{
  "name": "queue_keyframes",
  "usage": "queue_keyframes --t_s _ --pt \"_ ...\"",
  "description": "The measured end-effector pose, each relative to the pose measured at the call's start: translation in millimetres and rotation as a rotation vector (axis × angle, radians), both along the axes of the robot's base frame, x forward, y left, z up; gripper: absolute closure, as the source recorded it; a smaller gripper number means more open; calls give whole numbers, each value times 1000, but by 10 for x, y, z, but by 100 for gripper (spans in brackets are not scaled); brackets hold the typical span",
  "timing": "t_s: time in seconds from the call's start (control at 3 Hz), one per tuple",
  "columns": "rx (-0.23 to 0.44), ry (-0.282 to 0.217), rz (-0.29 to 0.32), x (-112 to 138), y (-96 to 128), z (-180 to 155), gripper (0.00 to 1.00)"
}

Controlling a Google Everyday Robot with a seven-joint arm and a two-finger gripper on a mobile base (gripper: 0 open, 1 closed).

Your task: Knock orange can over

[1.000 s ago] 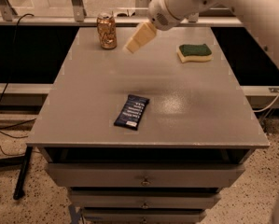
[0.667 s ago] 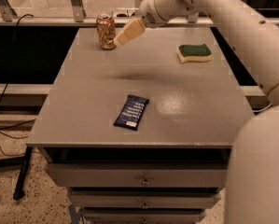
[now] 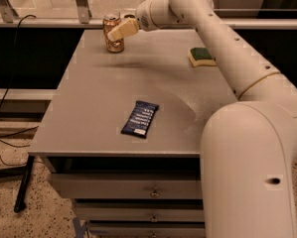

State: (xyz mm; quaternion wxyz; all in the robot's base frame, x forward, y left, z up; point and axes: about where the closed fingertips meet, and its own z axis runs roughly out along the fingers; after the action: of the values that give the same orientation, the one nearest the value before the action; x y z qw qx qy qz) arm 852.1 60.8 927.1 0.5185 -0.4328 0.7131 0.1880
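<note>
The orange can (image 3: 111,39) stands upright at the far left corner of the grey table (image 3: 98,98). It is shiny copper-orange with a silver top rim. My gripper (image 3: 119,30) reaches in from the right at the end of the white arm. Its cream fingers are wide open and hold nothing. The tip lies over the can's upper right side, at or right next to the can. The upper right part of the can is hidden behind the tip.
A dark blue snack wrapper (image 3: 140,118) lies near the table's front middle. A green and yellow sponge (image 3: 202,56) lies at the far right. My white arm fills the right foreground. Drawers (image 3: 128,187) sit under the table; cables (image 3: 9,138) run on the floor at left.
My gripper has swung left across the back of the table, from between the can and the sponge to the can's upper right side. The can still stands upright.
</note>
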Motion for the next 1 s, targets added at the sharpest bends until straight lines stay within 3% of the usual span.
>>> queue_keyframes --t_s 0.67,1.0 --pt "88 64 -5 242 421 -351 0" --pt "115 87 -21 301 486 -454 16"
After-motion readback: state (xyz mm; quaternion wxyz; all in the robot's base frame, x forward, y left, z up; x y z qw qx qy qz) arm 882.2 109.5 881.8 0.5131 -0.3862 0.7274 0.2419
